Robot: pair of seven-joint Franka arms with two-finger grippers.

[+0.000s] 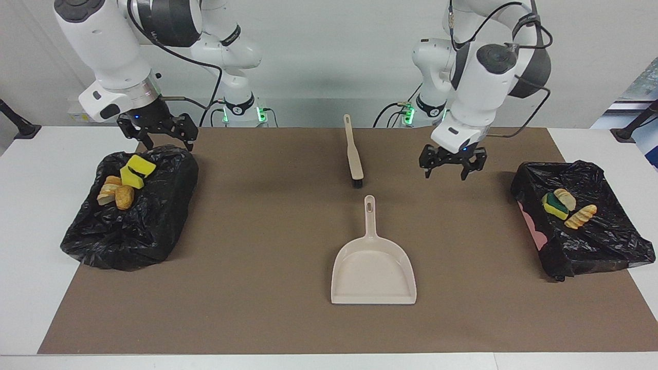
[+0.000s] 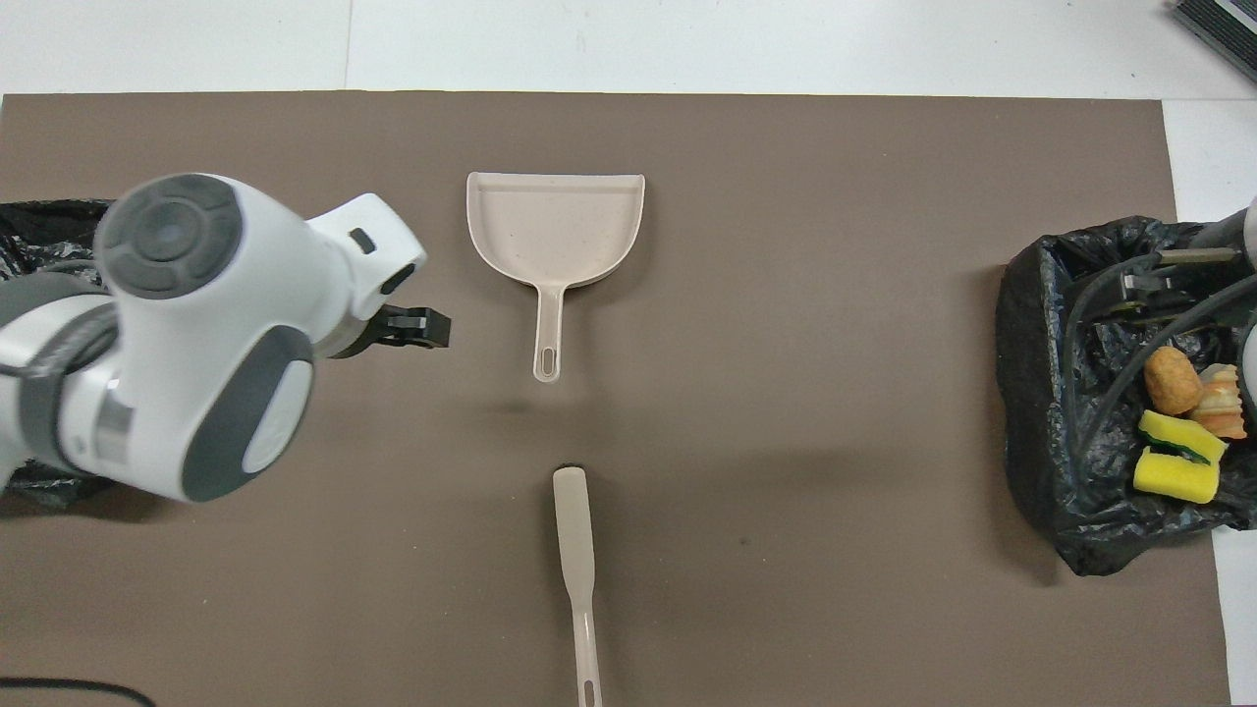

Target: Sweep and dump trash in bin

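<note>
Jaws of the left gripper (image 1: 451, 167) stand apart and hold nothing; the gripper hangs in the air over bare brown mat (image 1: 257, 231), between the brush (image 1: 353, 154) and the bin at the left arm's end. Jaws of the right gripper (image 1: 157, 132) are likewise apart and empty; this arm waits over the robot-side edge of the bin at its own end.

Trash, right arm's end: four pieces lie together on the black liner of the bin (image 1: 128, 226). Two are yellow sponge blocks (image 1: 137, 171) with a dark layer, stacked at an angle. Touching them lie a round tan-orange bread chunk (image 1: 124, 197) and a paler ridged slice (image 1: 108, 191).

Trash, left arm's end: three pieces lie in the second bin (image 1: 591, 241), also lined in black. One is a yellow-green sponge (image 1: 554, 205); a pale bread slice (image 1: 566, 198) touches it, and a ridged tan-orange loaf piece (image 1: 581, 216) lies just beside them.

Dustpan (image 1: 373, 267): beige, flat on the mat at mid-counter, pan empty, handle pointing toward the robots.

Brush: beige with black bristles, on the mat nearer the robots than the dustpan, bristle end toward the dustpan handle, apart from it.
</note>
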